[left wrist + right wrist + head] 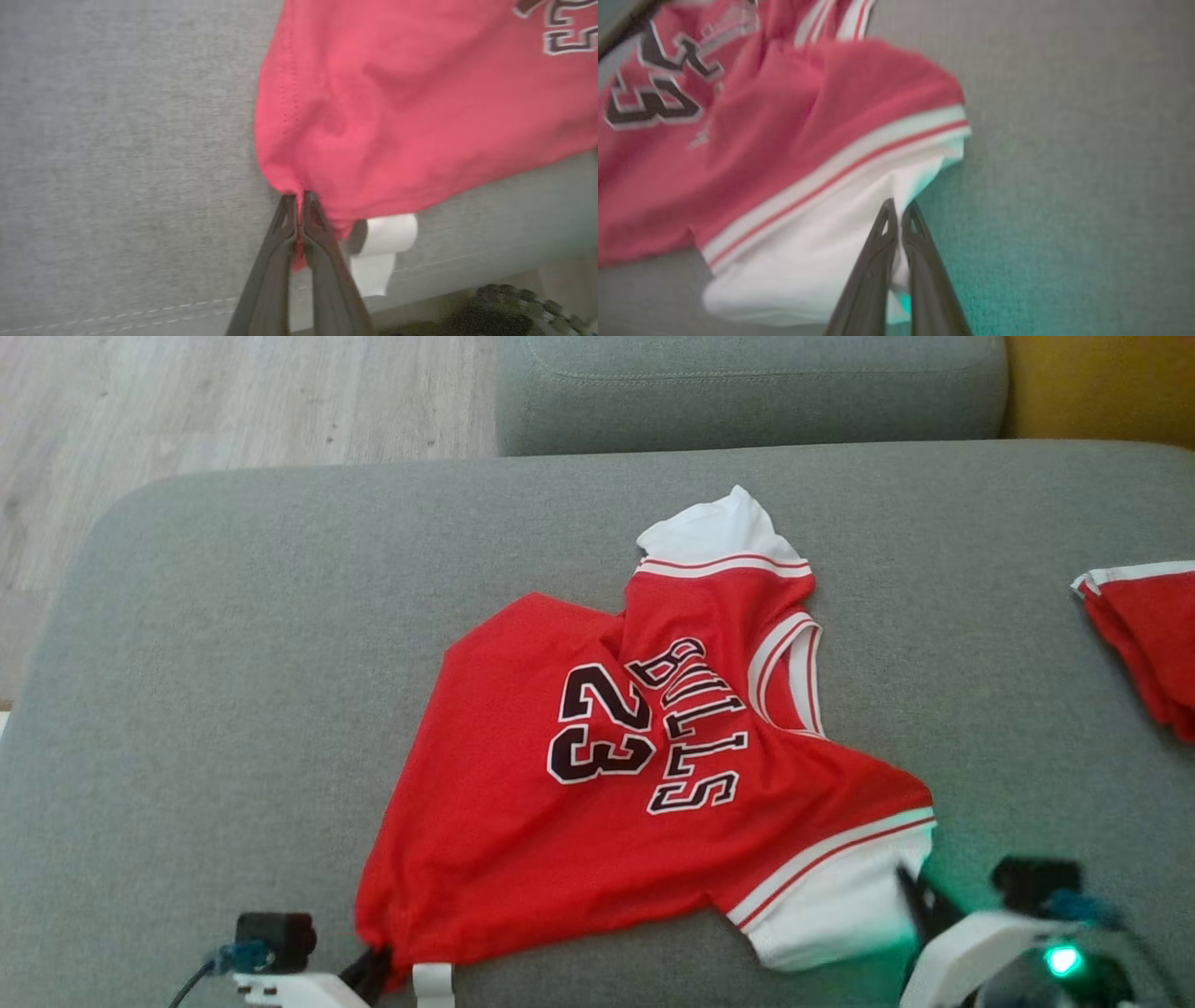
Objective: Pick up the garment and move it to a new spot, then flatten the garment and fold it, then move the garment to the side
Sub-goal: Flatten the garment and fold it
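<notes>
Garment [616, 775] lay crumpled on the grey cushion [233, 663], toward its near edge. Left hand [299, 196] was pinched shut on the red hem corner, and right hand [899, 206] was closing on a white sleeve. Raising both together, level and well apart, should keep the cloth from bunching (a one-sided pull would likely twist it). Lettering read sideways, so the neck seemed to point to the robot's right and the hem left, with the long axis across the cushion.

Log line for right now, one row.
stage: grasping | left gripper: shut on red corner of jersey | right gripper: closing on its white sleeve | jersey: crumpled, on grey cushion
</notes>
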